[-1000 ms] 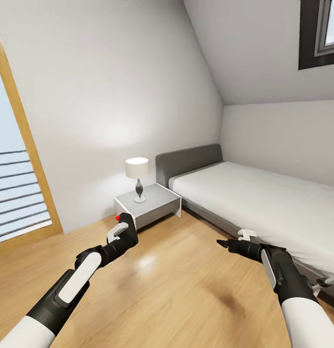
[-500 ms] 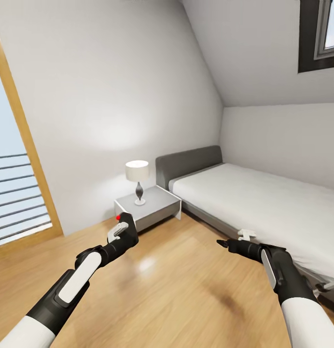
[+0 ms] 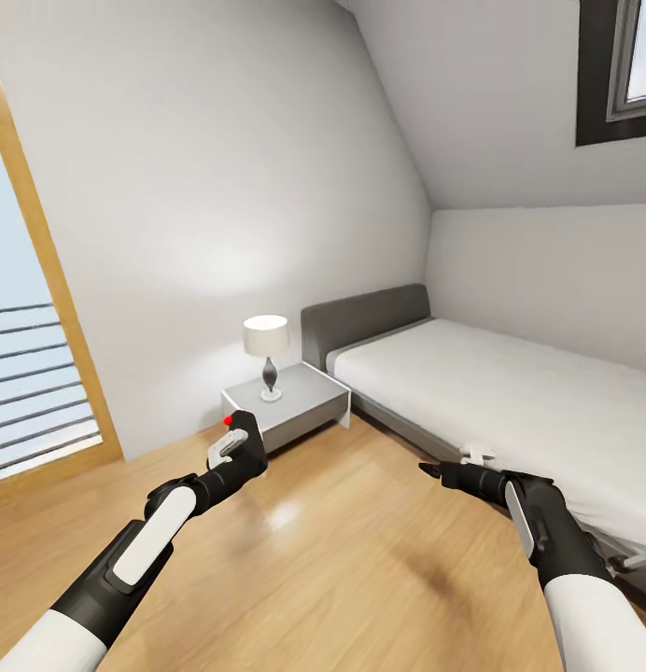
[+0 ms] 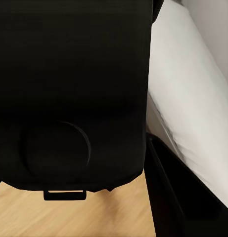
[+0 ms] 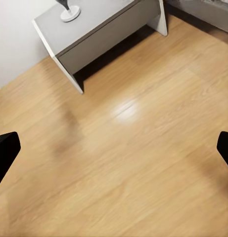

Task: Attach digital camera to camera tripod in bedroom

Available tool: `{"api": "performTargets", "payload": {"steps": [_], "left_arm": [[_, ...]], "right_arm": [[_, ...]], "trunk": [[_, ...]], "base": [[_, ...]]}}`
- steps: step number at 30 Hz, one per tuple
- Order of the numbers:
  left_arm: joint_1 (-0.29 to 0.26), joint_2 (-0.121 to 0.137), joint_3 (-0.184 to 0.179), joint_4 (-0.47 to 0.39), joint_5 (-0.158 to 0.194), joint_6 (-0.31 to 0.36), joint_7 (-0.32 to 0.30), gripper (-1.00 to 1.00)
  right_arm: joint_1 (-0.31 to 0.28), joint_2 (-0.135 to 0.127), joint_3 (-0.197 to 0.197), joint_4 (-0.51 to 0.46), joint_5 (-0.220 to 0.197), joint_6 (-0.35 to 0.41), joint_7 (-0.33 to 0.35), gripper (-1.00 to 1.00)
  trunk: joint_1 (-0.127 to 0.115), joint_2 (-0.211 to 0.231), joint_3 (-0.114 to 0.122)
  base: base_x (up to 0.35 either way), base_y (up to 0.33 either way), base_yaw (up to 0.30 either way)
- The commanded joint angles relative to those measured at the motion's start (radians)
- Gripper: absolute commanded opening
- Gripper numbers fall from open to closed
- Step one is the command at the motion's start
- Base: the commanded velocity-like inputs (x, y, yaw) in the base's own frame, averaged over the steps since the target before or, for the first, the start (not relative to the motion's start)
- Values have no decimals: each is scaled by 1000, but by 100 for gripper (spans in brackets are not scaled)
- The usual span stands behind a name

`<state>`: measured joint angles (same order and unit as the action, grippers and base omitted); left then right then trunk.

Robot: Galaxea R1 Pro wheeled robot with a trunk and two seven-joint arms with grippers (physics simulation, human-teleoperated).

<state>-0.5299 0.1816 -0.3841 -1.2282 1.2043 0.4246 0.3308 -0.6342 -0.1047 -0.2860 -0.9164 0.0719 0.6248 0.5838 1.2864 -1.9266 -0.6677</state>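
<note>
View tilted up slightly; left tool (image 3: 237, 446) grips digital camera (image 3: 241, 441).

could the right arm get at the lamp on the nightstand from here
Probably not yet. The right gripper is open and empty, but the lamp on the nightstand stands well beyond it across bare wood floor. Nothing blocks the way; the base would likely have to roll closer.

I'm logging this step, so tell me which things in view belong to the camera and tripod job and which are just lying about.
Part of the job:
- digital camera, black with a red button, held in the left gripper
- right gripper, open and holding nothing

Just there:
- bed
- nightstand
- lamp on the nightstand
- wood floor
</note>
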Motion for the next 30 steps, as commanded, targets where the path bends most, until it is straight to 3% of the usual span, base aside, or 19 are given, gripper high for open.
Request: {"api": "performTargets", "payload": {"steps": [1, 19, 30], "left_arm": [[-1, 1, -2, -2, 8, 1, 9, -100], [-1, 1, 1, -1, 8, 0, 13, -100], [-1, 1, 24, -1, 8, 0, 12, -100]], "right_arm": [[-1, 1, -3, -1, 8, 4, 8, 100], [-1, 1, -4, -1, 5, 4, 11, 100], [-1, 0, -4, 0, 5, 4, 11, 100]], "trunk": [[-4, 7, 2], [-73, 133, 58], [-115, 210, 93]], "base": [[0, 0, 0], [0, 0, 0], [0, 0, 0]]}}
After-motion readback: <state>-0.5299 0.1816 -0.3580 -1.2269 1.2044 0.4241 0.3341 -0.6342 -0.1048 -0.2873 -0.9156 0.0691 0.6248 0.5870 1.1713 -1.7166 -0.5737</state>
